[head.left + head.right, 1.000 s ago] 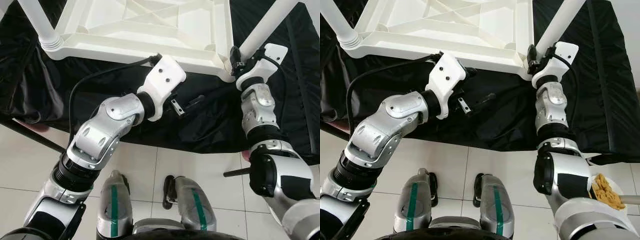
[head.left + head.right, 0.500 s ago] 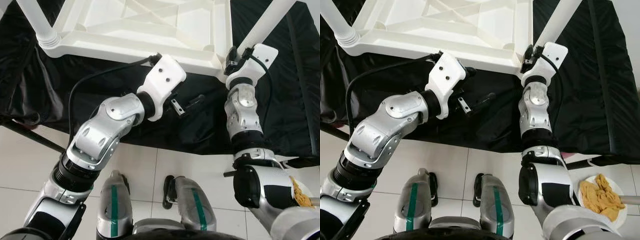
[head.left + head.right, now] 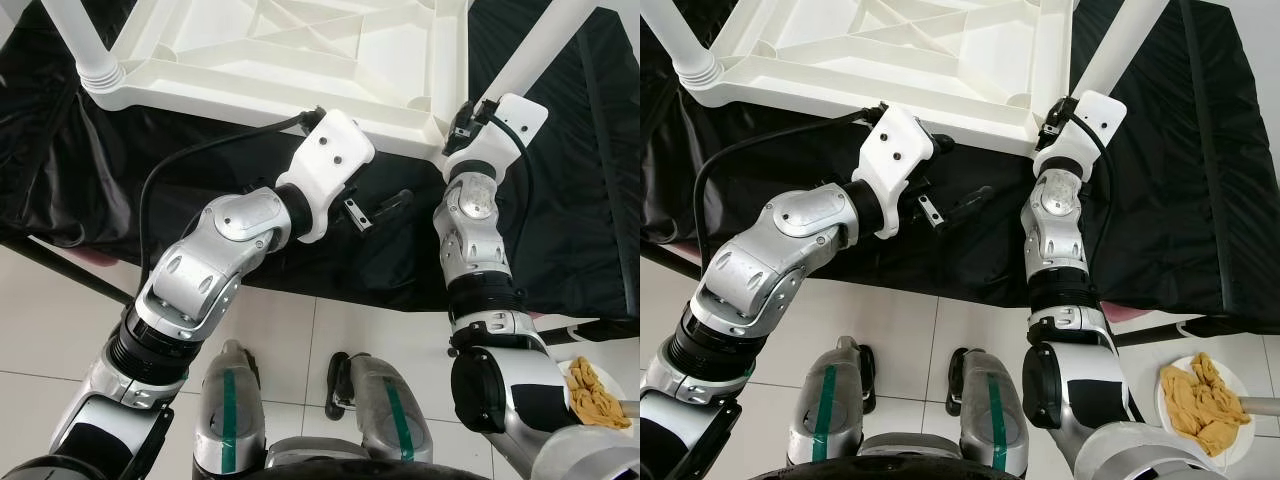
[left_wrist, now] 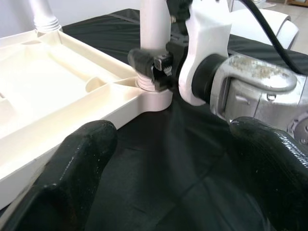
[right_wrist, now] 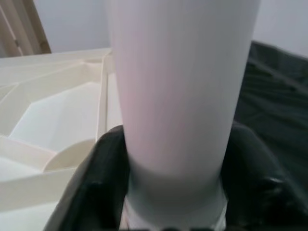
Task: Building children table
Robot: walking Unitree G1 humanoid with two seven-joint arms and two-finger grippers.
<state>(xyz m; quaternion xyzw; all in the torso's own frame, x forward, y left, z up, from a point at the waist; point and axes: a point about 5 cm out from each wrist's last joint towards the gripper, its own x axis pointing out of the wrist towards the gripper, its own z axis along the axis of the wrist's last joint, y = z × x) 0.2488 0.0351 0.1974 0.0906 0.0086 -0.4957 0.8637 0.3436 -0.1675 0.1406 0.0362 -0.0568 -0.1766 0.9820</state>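
Children's table top lies upside down on a counter draped in black cloth, ribbed underside up so the leg sockets face the robot. Right gripper has its jaws closed round the white leg right at the base, where it meets the near right corner socket; low grip likely for twisting or pressing it home. Leg stands roughly upright, slightly tilted. Another leg already seated at the near left corner. Left gripper hovers just off the table's near edge over the cloth, jaws wide apart, holding nothing, probably ready to steady the top. Plate with yellow cloth on the floor, well apart.
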